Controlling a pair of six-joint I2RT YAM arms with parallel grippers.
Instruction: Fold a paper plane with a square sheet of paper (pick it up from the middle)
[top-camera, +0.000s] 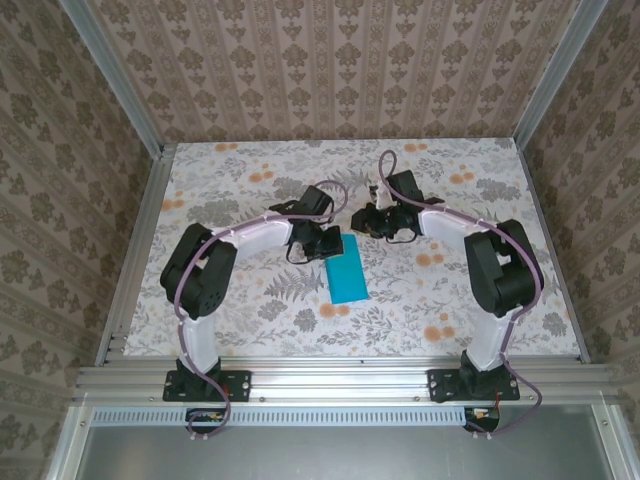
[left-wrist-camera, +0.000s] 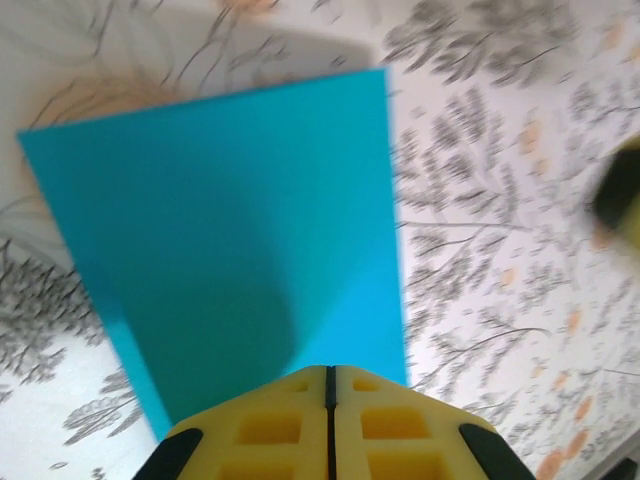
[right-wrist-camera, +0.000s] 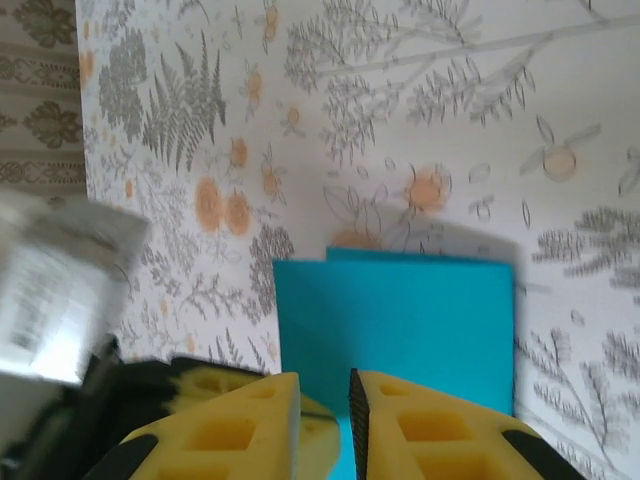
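Left gripper (left-wrist-camera: 330, 372) is clenching tight at the far end of the square sheet of paper (top-camera: 346, 270); right gripper (right-wrist-camera: 324, 380) is hovering there, jaws slightly parted. It's lying halved into a rectangle between the arms, with nose and wing folds not yet done. Its long axis is running far-to-near, the near end tilting slightly right.

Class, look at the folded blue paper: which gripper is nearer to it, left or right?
Left. The left gripper is shut above the folded blue paper, pinching nothing. The right gripper hovers by the far edge, jaws slightly apart, gripping nothing.
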